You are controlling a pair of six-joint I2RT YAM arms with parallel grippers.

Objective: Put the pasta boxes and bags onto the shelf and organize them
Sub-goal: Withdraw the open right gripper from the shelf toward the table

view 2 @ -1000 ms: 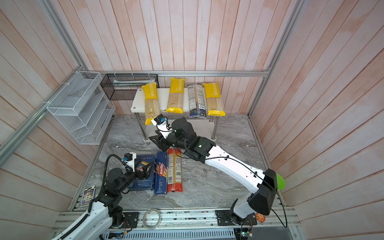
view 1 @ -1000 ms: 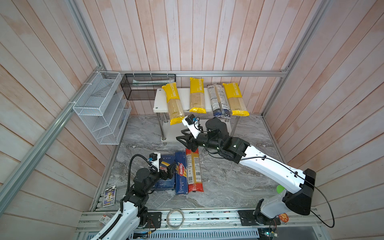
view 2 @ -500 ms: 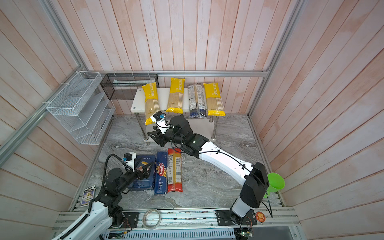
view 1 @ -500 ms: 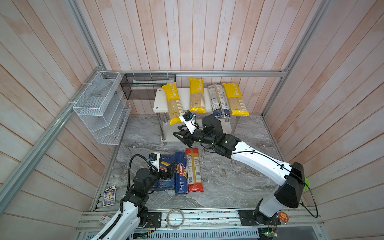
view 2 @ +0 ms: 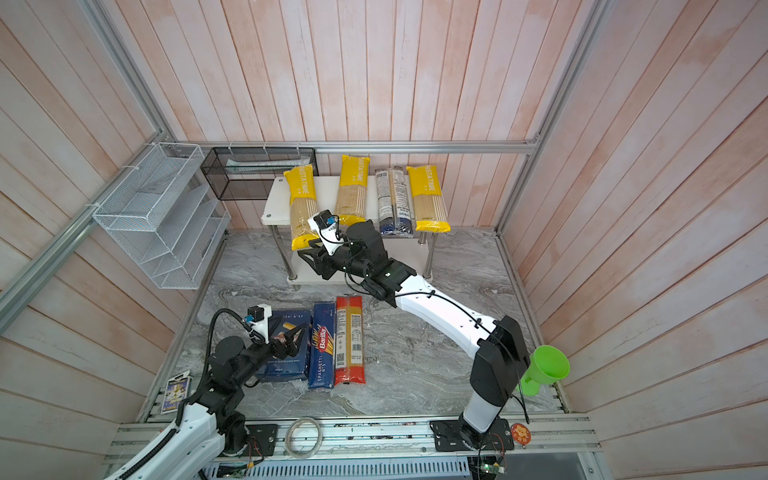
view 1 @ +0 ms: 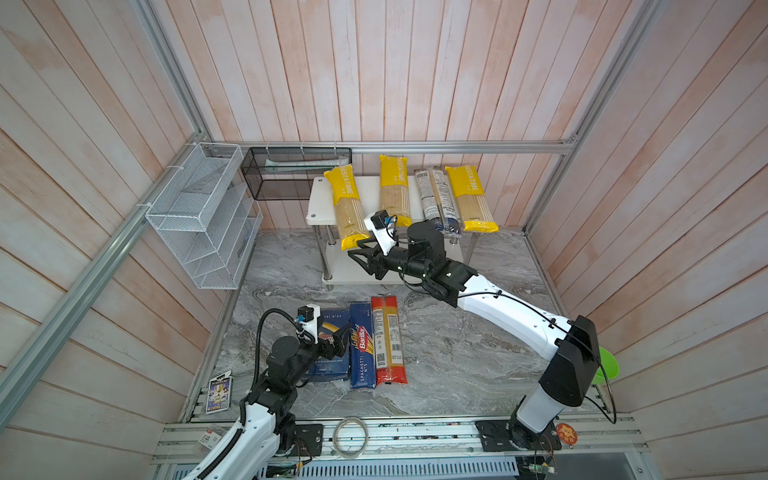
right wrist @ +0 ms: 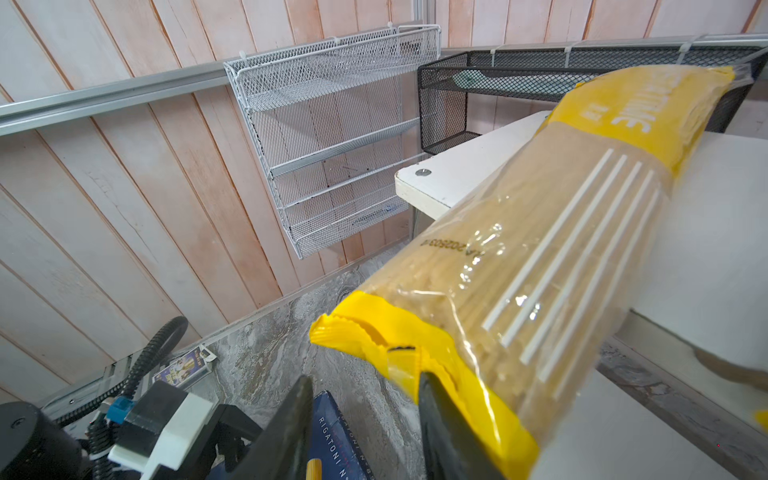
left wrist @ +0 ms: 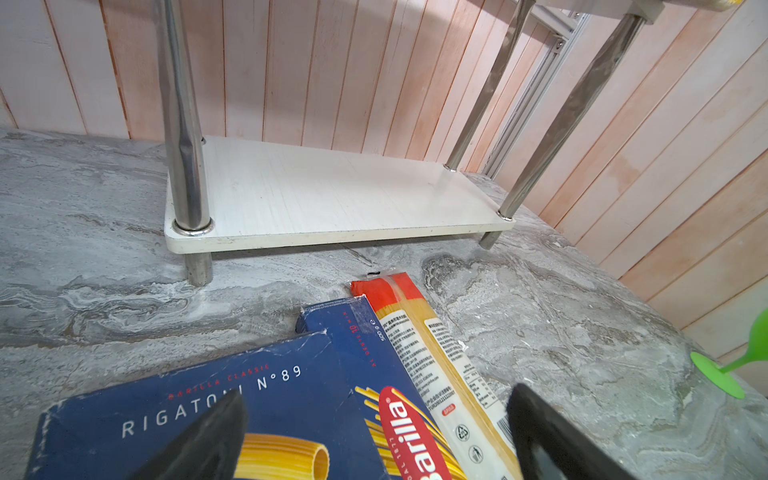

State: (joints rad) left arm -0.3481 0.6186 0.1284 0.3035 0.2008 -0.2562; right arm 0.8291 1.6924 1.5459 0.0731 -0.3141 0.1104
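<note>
The white two-tier shelf (view 1: pixel 320 203) (view 2: pixel 276 203) carries three yellow bags and a dark blue and clear bag (view 1: pixel 436 199) on its top tier. The leftmost yellow bag (view 1: pixel 347 208) (right wrist: pixel 540 249) lies askew and overhangs the front edge. My right gripper (view 1: pixel 358 259) (right wrist: pixel 365 382) is part open at that overhanging end, one finger against the yellow seal, the bag not gripped. On the floor lie the rigatoni box (view 1: pixel 328 361) (left wrist: pixel 270 399), the spaghetti box (view 1: pixel 361 345) (left wrist: pixel 357 332) and a red-ended bag (view 1: pixel 388 336) (left wrist: pixel 419 328). Open and holding nothing, my left gripper (view 1: pixel 338 338) (left wrist: pixel 376 399) hovers over the boxes. The lower tier (left wrist: pixel 332 195) is bare.
A white wire organiser (view 1: pixel 199 216) hangs on the left wall and a black mesh basket (view 1: pixel 291 174) sits beside the shelf's back left. A green funnel (view 2: pixel 544 368) stands behind my right arm. A card (view 1: pixel 219 392) and a wire coil (view 1: pixel 351 432) lie by the front rail.
My right arm has reached further out, bringing its gripper forward to the overhanging end of the leftmost yellow bag. The left arm and the floor packs have not moved.
</note>
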